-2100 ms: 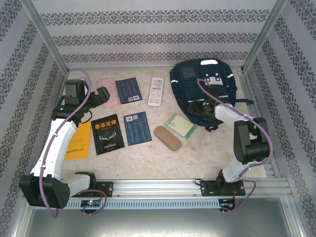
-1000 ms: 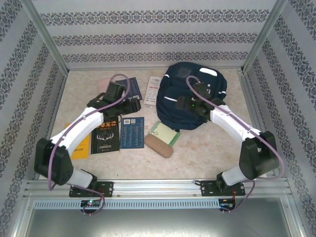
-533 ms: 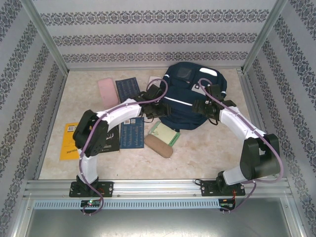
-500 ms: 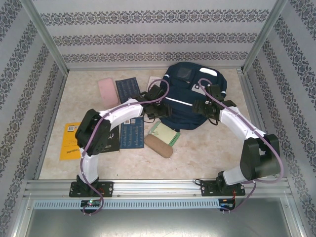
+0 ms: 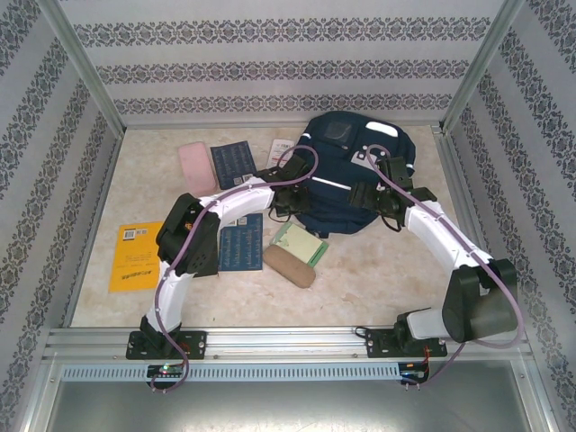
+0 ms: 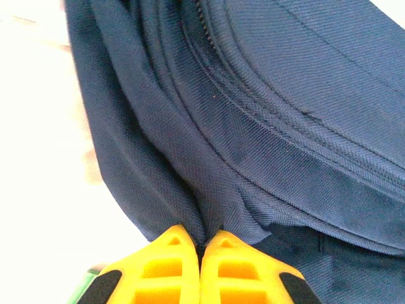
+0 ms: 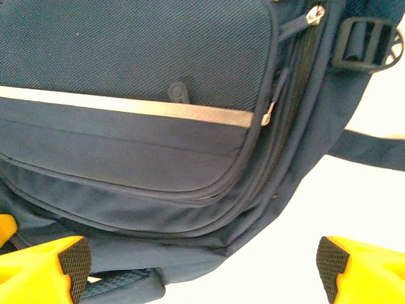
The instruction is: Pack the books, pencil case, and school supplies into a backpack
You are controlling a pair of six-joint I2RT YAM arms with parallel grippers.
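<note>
The backpack [image 5: 346, 153] lies at the far middle of the desk [image 5: 378, 270]. The left hand [image 5: 286, 200] is at its near left edge. In the left wrist view this hand [image 6: 201, 244] has its yellow fingers [image 6: 164, 266] pressed together on a pinched fold of the navy fabric. The right hand [image 5: 371, 193] hangs over the backpack's right side. Its wrist view shows the hand [image 7: 201, 263] spread wide with nothing between the fingers, above a reflective stripe [image 7: 126, 106] and a zip pull [image 7: 269, 113].

Left of the backpack lie a white pack [image 5: 278, 148], a blue book [image 5: 232, 162] and a pink pouch [image 5: 194, 166]. Nearer are a second blue book [image 5: 241, 243], a green notebook [image 5: 301, 241] and a brown case [image 5: 288, 266] touching the notebook's near edge. A yellow book [image 5: 137, 256] lies well apart at the left.
</note>
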